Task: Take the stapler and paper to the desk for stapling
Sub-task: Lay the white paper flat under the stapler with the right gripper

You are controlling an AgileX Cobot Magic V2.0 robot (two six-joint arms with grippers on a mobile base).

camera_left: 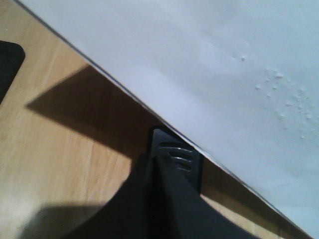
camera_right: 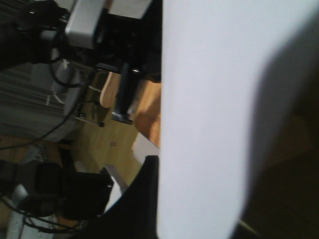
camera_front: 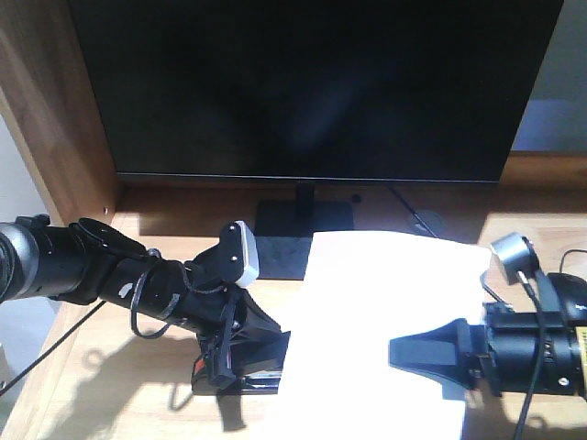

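Observation:
The white paper [camera_front: 385,302] lies tilted over the middle of the desk [camera_front: 92,403], bright in the light. My right gripper [camera_front: 396,353] comes in from the right and is shut on the paper's right part. In the right wrist view one dark finger [camera_right: 147,194] shows and the paper [camera_right: 209,99] covers the other. My left gripper [camera_front: 249,353] is shut on the black stapler [camera_front: 240,380], which has a red patch and sits low at the paper's left edge. In the left wrist view the stapler's ribbed black end [camera_left: 177,152] pokes past the left gripper [camera_left: 164,167], touching the paper's edge [camera_left: 224,64].
A large dark monitor [camera_front: 312,82] fills the back, its stand base [camera_front: 293,238] just behind the paper. A brown wooden side panel [camera_front: 55,110] rises at the left. A cable hole [camera_front: 424,220] sits at the back right. The desk's left edge runs close to the left arm.

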